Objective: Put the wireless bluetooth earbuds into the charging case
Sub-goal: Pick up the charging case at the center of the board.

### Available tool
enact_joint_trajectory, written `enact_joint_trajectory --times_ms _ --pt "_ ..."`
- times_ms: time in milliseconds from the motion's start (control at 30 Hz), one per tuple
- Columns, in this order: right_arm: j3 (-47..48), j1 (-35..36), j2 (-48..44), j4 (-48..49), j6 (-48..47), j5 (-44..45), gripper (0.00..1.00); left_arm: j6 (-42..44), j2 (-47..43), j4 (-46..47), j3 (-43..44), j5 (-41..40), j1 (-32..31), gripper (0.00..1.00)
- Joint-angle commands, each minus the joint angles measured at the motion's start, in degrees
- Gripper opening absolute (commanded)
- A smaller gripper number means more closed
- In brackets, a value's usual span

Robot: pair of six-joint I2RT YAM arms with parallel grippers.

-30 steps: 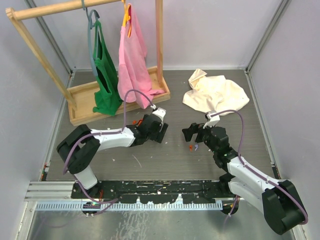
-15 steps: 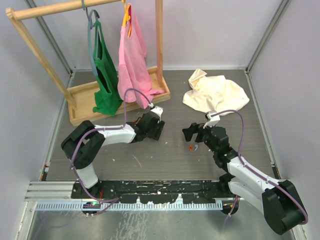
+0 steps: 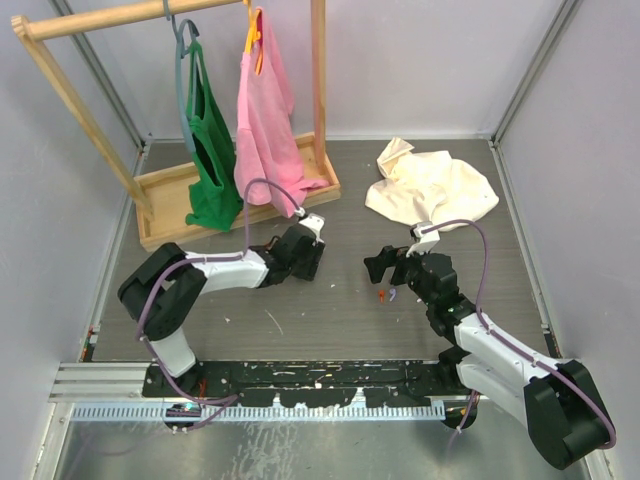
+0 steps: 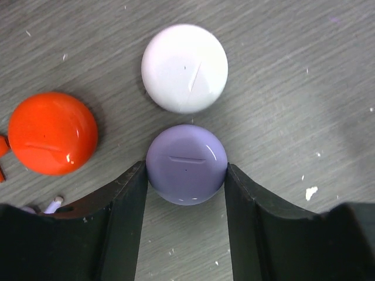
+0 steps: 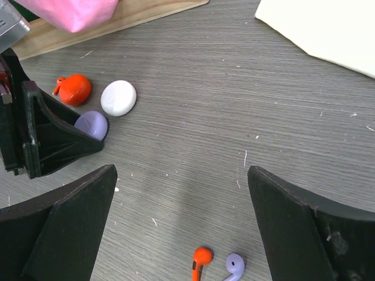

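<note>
Snugly pinched: a slippery lilac case, with loose earbuds waiting.
Left pincer (image 4: 185,170) is clamped on the smooth, round lilac case (image 4: 186,155) at mid-frame, touching both flanks. Squeezed on that dome, the case could squirt toward the white case (image 4: 184,67) just above, or knock the red case (image 4: 53,133) at left. Right pincer (image 5: 181,172) hangs wide apart. The red earbud (image 5: 201,257) and lilac earbud (image 5: 234,264) lie side by side on the bench (image 5: 246,88) at bottom centre, tiny and probably easy to flick away.

Left gripper (image 4: 186,174) low, jaws tight on a lilac case (image 5: 91,124); right gripper (image 5: 181,175) wide apart, aloft.
</note>
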Motion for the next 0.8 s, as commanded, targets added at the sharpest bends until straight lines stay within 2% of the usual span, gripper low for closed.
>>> enact_joint_trajectory --times_ms 0,300,500,633,767 --pt "1.4 0.3 0.1 2.6 1.2 -1.9 1.00 -0.7 -5.7 3.8 -3.1 1.9 0.1 0.45" --pt "7.2 0.4 0.7 -4.3 2.0 -7.1 1.00 1.3 -13.6 9.7 -9.2 4.4 -0.5 0.43" --pt "13.5 0.4 2.2 -10.7 4.2 -13.6 1.00 6.5 -18.6 15.1 -13.3 5.4 -3.0 0.44" --pt "16.7 0.7 4.1 -11.1 7.0 -21.0 1.00 9.6 -22.0 19.7 -16.2 5.6 -4.9 0.45" --pt "20.4 1.6 6.3 -13.4 8.4 -23.5 0.98 13.8 -25.3 23.3 -18.6 8.5 -6.6 0.46"
